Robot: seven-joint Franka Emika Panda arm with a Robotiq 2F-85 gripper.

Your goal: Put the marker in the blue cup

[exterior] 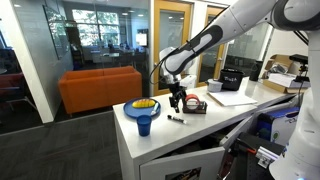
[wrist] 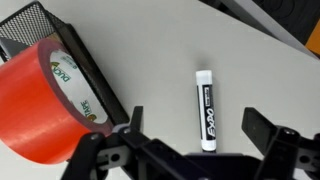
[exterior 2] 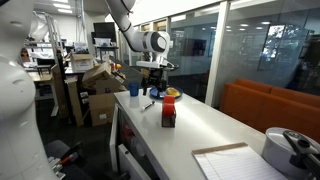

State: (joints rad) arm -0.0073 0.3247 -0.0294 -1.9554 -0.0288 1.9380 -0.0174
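Robotiq gripper hangs, jaws spread wide and empty, just above the marker, which lies flat on the white table, long axis crosswise to the line between the fingers. Off to its side stands the blue cup, inside unseen, near a blue plate holding something yellow.

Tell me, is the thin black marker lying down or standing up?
Lying down. The thin black marker rests flat on the white table, below the open claw.
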